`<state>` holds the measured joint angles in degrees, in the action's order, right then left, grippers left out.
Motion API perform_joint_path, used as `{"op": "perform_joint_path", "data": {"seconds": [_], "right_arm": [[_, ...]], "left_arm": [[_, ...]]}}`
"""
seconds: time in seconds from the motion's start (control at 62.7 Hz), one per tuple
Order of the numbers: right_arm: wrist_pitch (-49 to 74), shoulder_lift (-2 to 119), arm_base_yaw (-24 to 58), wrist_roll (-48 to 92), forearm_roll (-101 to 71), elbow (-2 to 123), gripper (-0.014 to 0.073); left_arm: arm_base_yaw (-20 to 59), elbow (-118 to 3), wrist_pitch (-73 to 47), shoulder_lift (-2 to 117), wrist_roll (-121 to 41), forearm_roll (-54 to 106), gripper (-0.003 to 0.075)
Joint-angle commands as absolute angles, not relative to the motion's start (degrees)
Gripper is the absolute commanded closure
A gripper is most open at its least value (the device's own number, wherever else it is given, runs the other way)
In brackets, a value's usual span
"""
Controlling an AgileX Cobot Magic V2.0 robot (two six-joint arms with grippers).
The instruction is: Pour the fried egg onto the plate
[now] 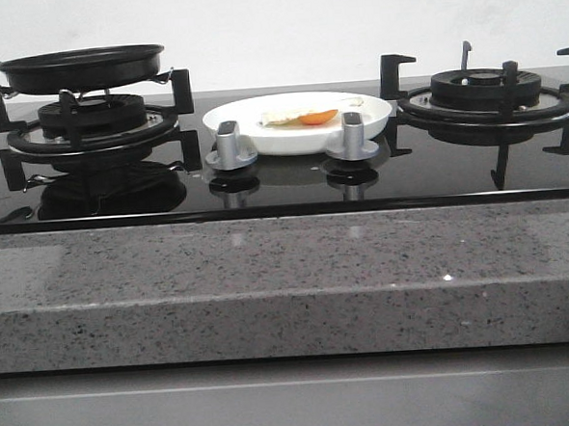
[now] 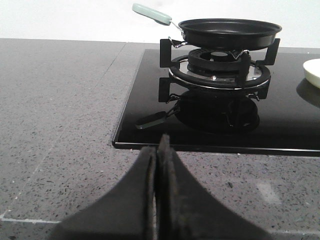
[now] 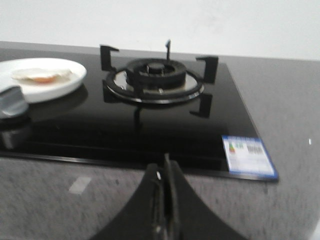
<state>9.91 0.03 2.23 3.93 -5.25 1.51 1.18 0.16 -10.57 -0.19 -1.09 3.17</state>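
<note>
Looking at this, the small flat fried egg with its orange yolk [image 1: 298, 117] is already sitting on the round white shallow plate [image 1: 375, 120], which is resting on the glossy black glass cooktop [image 1: 436, 170] between the two burners, just behind the two grey metal knobs [image 1: 230, 147]. The black frying pan with the pale green handle [image 1: 82, 66] is sitting empty-looking on the left burner grate [image 1: 91, 123], so I'm judging the pour as done.

Both arms are hanging back over the speckled grey stone counter [image 1: 269, 281]. The left gripper [image 2: 157, 165] is showing its fingers pressed together on nothing, and the right gripper [image 3: 166, 192] is doing the same.

What I'm worrying about: the plate is sitting close behind those knobs, so any reach in could be nudging it or turning a knob. The pan handle is sticking out to the side too, easy to clip.

There's a blue-bordered white sticker [image 3: 247, 156] on the cooktop's corner, looking like an energy label with a barcode, but it's too blurry to read.
</note>
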Motion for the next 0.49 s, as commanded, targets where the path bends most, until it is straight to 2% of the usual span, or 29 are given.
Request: {"op": "perform_joint_path", "data": {"seconds": [0.0,0.479], "right_arm": [[2.2,-1.6,1.2,2.3,-4.7,-1.1,0.0712],[3.7,-1.6,1.2,2.2,-4.7,-1.3,0.0712]], "left_arm": [[1.1,0.5,-5.6,-1.2,-0.5,3.7,0.0741],[1.1,0.5,-5.6,-1.2,-0.5,3.7,0.0741]]}}
